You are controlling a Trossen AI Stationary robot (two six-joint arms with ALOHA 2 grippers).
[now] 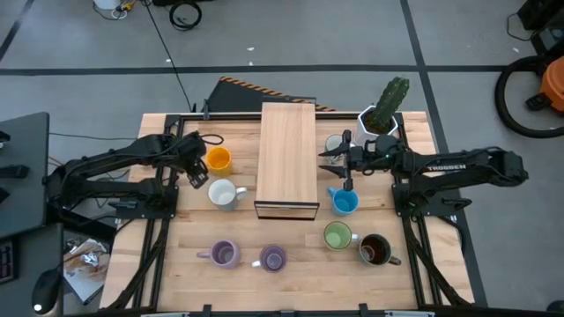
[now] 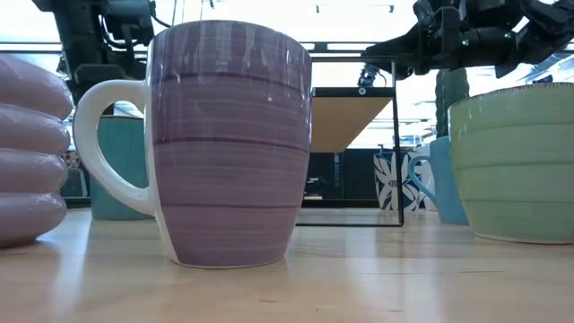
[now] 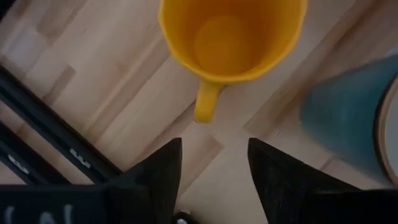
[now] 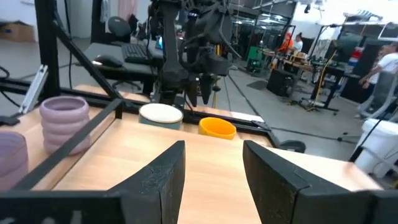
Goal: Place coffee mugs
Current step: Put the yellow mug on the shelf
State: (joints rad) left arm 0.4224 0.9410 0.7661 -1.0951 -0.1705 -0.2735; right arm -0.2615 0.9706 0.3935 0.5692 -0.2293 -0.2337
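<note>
On the table's far left, my left gripper point(image 3: 211, 165) hangs parted, empty, just above the orange mug point(image 3: 233, 38); I judge a grasp is coming, next closing on its handle.

Box point(image 1: 287, 158) at table point(image 1: 176, 273) centre; 4 mugs point(image 1: 300, 248) along front edge; cactus pot point(image 1: 379, 119) back-right corner.

A purple mug point(image 2: 229, 144) fills the frame's centre-left; a green mug point(image 2: 513, 166) stands at the right edge, both on the table point(image 2: 359, 278).
</note>
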